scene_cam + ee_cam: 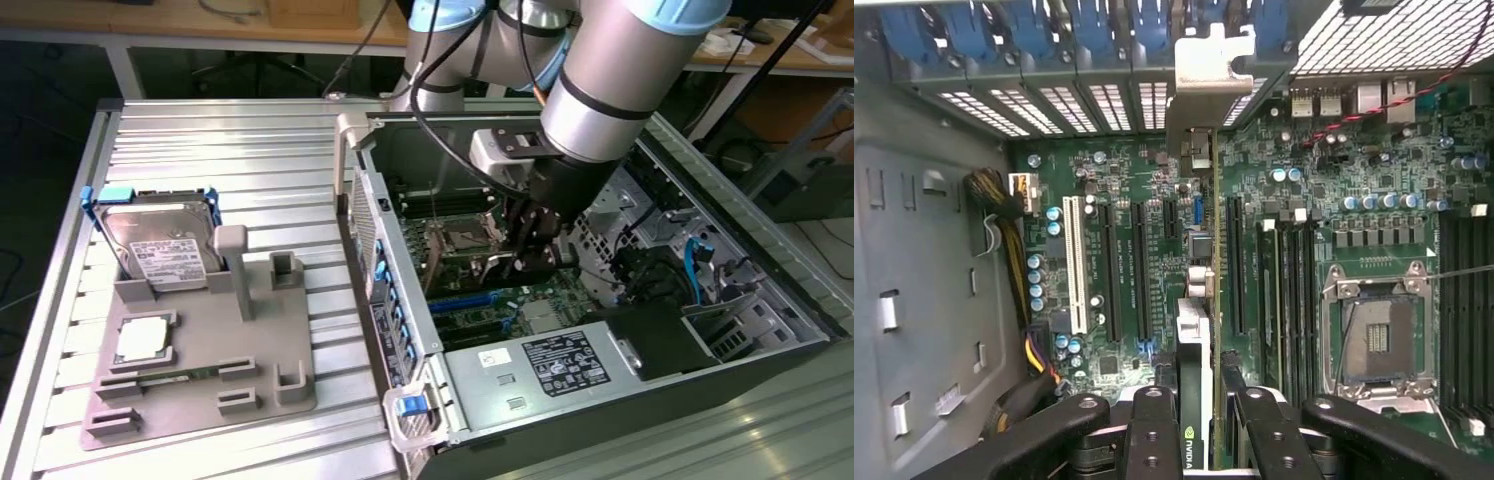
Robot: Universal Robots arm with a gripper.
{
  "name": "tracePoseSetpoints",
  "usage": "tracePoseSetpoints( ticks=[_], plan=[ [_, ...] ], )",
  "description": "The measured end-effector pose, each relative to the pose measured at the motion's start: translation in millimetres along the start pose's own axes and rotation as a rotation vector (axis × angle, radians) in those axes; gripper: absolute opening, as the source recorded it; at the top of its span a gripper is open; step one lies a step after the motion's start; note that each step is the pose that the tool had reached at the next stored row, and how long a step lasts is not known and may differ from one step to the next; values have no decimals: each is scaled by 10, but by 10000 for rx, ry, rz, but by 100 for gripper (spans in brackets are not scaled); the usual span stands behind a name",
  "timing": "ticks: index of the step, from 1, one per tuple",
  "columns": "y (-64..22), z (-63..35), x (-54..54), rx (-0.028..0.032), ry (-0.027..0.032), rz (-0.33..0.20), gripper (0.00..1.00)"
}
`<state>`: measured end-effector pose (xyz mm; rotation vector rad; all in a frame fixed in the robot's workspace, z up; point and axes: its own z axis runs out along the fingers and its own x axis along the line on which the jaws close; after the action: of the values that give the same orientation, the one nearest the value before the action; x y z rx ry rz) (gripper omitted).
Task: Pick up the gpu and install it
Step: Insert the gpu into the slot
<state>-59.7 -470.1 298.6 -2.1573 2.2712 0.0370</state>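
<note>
My gripper (pixel 1199 425) is shut on the gpu (pixel 1199 300), which I see edge-on in the wrist view as a thin green card with a black cooler between the black fingers (pixel 1154 430). Its silver end bracket (pixel 1206 70) stands against the case's rear slot openings with blue latches. The card runs along the motherboard (pixel 1124 180), between the black expansion slots (pixel 1139 270) and the memory slots. Whether it sits in a slot I cannot tell. In the exterior view the gripper (pixel 523 262) is low inside the open computer case (pixel 400 300), just above the board.
Beside the card lie the open CPU socket (pixel 1379 330) and a white slot (pixel 1076 265). The power supply (pixel 561 360) fills the case's near end. On the exterior view's left, a grey fixture (pixel 200 350) holds a hard drive (pixel 160 245) and a processor (pixel 144 340).
</note>
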Motion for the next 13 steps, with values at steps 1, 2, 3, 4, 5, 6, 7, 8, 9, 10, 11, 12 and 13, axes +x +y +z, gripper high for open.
tracePoseSetpoints(
  ticks=[1,2,3,4,5,6,7,8,9,10,11,12,13],
  plan=[
    [-1,18,0,0,1,0,27],
    [-1,36,1,0,1,0,27],
    [-1,54,1,0,1,1,27],
    [-2,73,2,0,0,0,27],
    [-2,91,2,0,1,0,27],
    [-2,102,2,0,-1,0,27],
    [-2,102,2,-1,-2,0,27],
    [-2,103,2,-1,-7,0,27],
    [-2,104,2,-1,-8,0,27],
    [-2,104,2,-1,-8,0,27],
    [-2,103,2,-1,-7,0,27],
    [-2,103,2,-1,-8,0,27],
    [-2,103,2,-1,-7,0,27]
  ],
)
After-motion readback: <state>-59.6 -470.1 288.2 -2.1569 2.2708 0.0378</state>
